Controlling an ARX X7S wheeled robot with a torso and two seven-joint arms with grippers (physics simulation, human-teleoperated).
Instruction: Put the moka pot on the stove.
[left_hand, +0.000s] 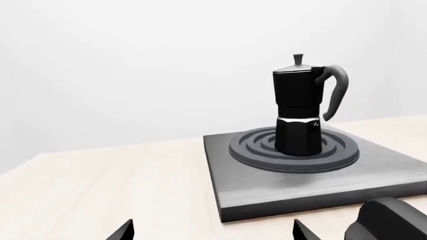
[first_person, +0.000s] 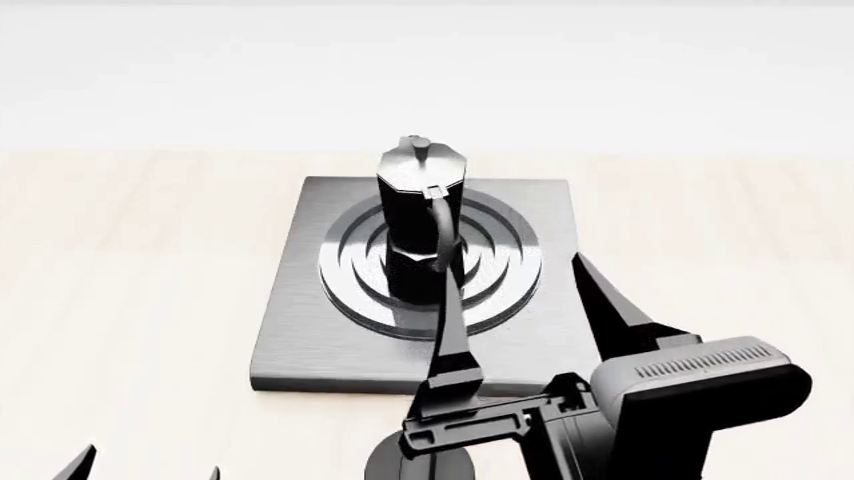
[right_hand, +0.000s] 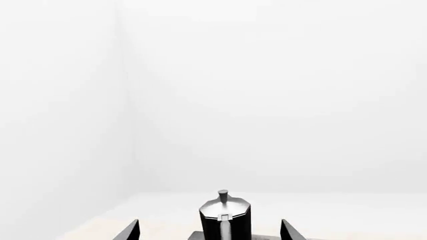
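Already the pot (first_person: 422, 222) stands upright on the stove (first_person: 320, 330), right on the ring burner (first_person: 507, 260) at the plate's middle, its handle turned toward the robot. The left wrist view confirms it: the pot's base sits inside the rings, level, with nothing gripping it. Judged from that, the placing itself looks done, and what remains is at most pulling the arms clear without knocking the pot.

The right gripper (first_person: 514, 290) is over the near right part of the stove, its jaws spread wide. One finger runs up close to the pot's handle and the other lies well out to the side over the plate; from the head view I cannot tell whether the nearer finger touches the handle. In the right wrist view the two tips frame the pot with clear space on both sides, so the jaws hold nothing.

The left gripper (left_hand: 212, 231) shows only as two tips at the frame edge, apart and empty, low over the tabletop (left_hand: 100, 185) short of the stove's near edge. A black knob (left_hand: 387, 220) sits beside the stove, untouched.
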